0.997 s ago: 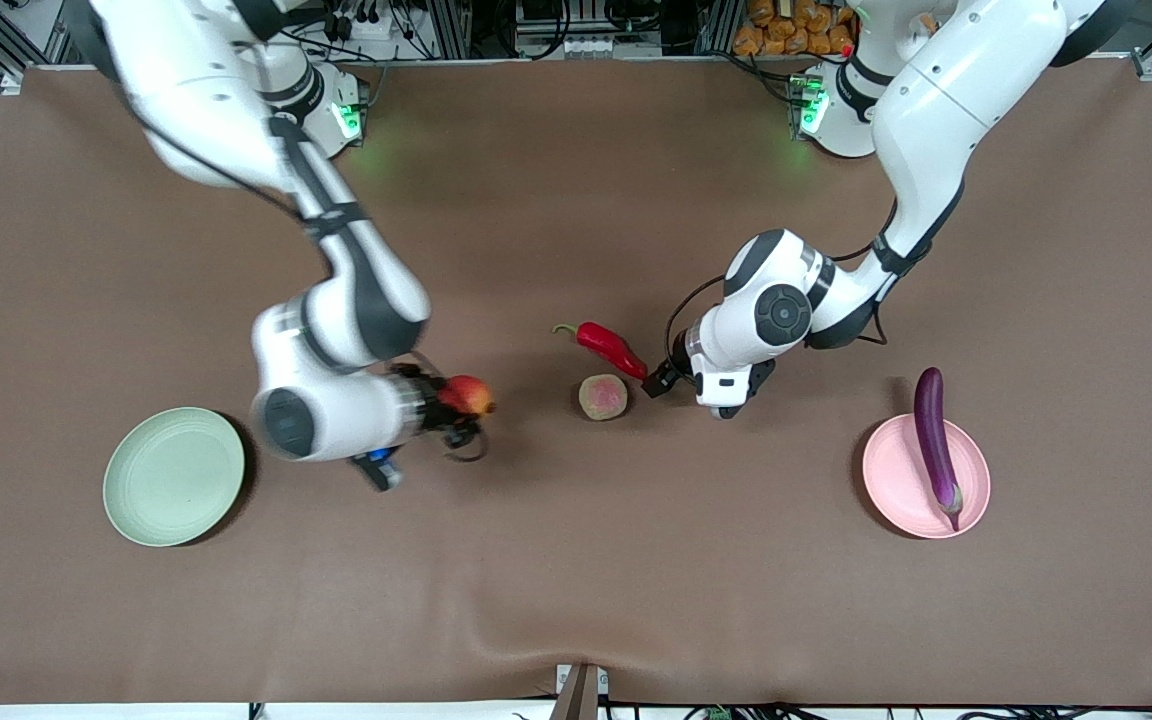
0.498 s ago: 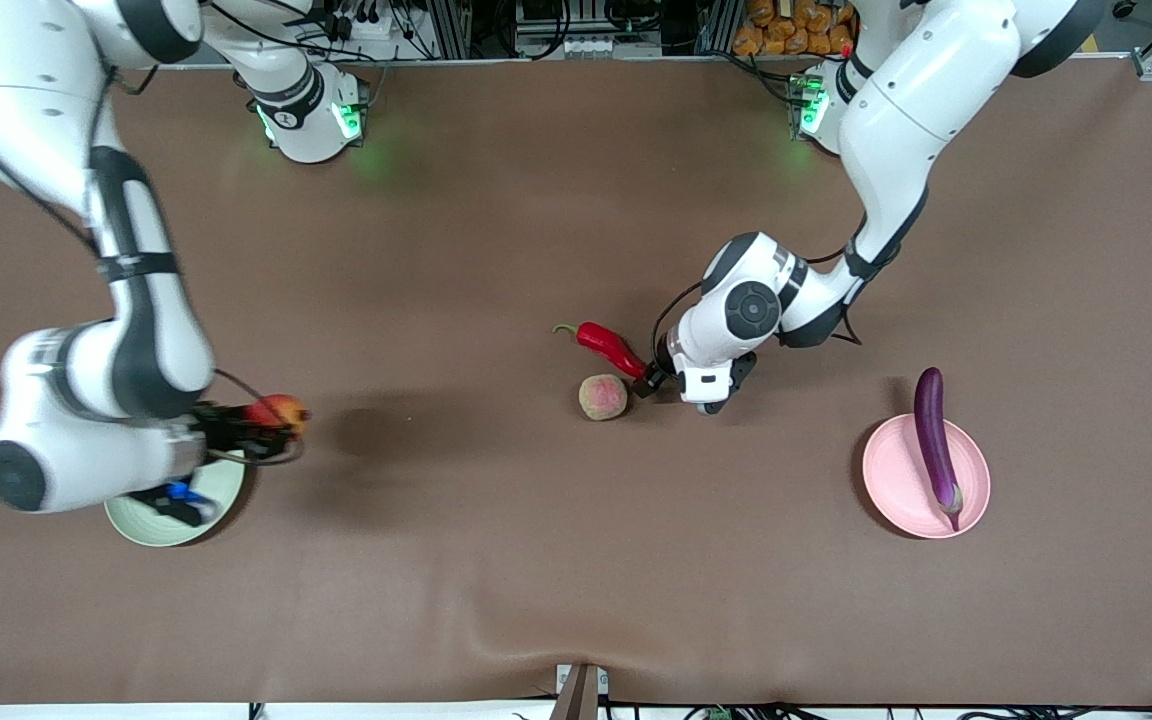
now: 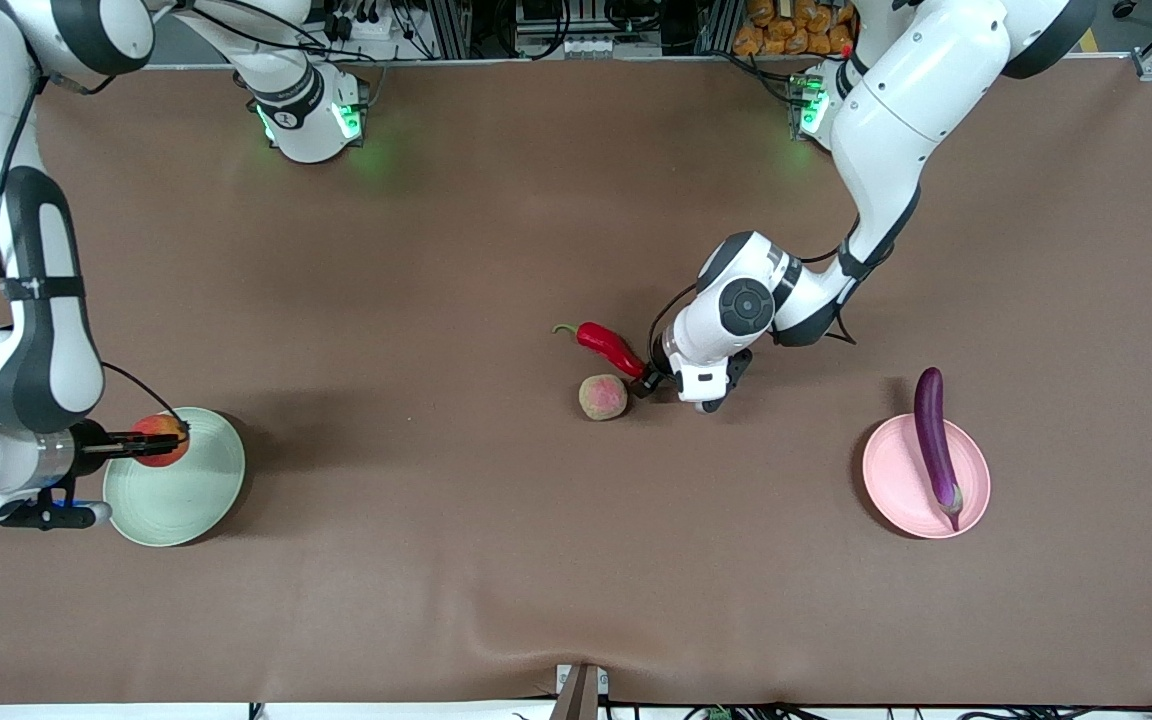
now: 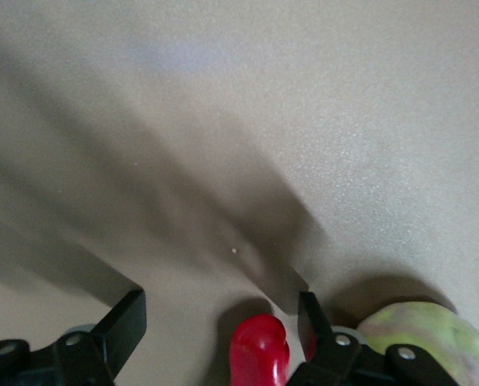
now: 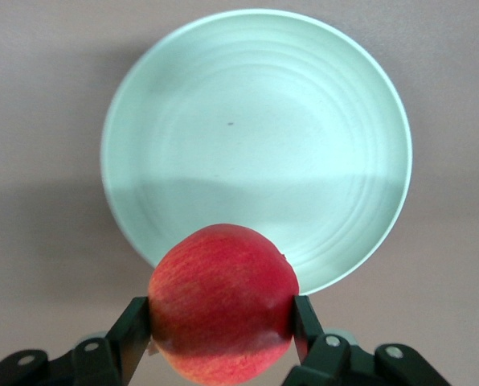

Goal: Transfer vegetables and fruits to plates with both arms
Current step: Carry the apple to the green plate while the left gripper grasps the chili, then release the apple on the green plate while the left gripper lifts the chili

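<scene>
My right gripper (image 3: 162, 441) (image 5: 222, 322) is shut on the red-yellow apple (image 3: 158, 434) (image 5: 223, 297), which hangs over the rim of the pale green plate (image 3: 186, 490) (image 5: 255, 145). My left gripper (image 3: 648, 382) (image 4: 219, 322) is down at the table, open, with the tip of the red chili pepper (image 3: 611, 347) (image 4: 260, 354) between its fingers (image 4: 125, 323), close to one of them. The pinkish-tan peach (image 3: 603, 397) (image 4: 432, 342) lies just beside that gripper. The purple eggplant (image 3: 934, 440) rests across the pale pink plate (image 3: 891, 480).
Brown cloth covers the whole table. The green plate lies toward the right arm's end and the pink plate toward the left arm's end, both rather near the front camera. The arm bases (image 3: 306, 110) stand along the table's back edge.
The right arm has swung the apple from the middle of the table to over the green plate. The left gripper has edged onto the chili's tip and its fingers have narrowed.
</scene>
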Robot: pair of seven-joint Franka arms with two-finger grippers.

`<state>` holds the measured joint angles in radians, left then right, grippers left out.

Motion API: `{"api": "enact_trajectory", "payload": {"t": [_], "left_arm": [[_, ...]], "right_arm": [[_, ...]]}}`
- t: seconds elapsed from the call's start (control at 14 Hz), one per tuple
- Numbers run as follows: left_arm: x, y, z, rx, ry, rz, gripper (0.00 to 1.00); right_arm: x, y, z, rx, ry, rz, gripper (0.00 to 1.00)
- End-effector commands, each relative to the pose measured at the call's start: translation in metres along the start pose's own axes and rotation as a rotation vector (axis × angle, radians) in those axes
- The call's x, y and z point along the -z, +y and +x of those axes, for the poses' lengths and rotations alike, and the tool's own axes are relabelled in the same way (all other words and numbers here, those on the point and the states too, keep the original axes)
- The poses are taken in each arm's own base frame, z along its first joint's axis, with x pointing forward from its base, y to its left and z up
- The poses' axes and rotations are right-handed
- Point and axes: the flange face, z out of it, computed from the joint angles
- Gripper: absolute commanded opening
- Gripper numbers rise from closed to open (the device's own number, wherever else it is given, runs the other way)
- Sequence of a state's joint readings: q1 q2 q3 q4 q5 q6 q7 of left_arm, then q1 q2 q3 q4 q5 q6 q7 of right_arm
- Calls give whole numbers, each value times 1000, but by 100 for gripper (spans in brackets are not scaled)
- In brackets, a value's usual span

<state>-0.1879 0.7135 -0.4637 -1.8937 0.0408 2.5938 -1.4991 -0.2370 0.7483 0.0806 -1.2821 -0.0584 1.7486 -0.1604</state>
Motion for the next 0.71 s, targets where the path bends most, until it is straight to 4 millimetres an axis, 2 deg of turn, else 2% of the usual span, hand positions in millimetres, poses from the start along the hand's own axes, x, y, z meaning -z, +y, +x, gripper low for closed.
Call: {"api": "enact_trajectory", "payload": {"t": [0.0,0.14,0.21,0.43,0.5,0.64], "left_arm": [[-7,3,-13,28,-7,-10,79],[-8,5,-23,32,-8,-11,79],[-8,6,-23,32,-10,-13,77],[-10,12,-29,38,-17,-20,75],[-11,13,-36,43,-21,-21,68],[-12,13,-37,41,-21,-19,26]], "right_arm": [[-24,14,1,30,-8,1,17],[-39,14,2,31,-5,4,48],[-42,14,2,31,-8,6,99],[-41,16,0,24,-12,10,100],[-36,14,1,22,-4,12,100],[-26,2,0,32,-11,18,100]]}}
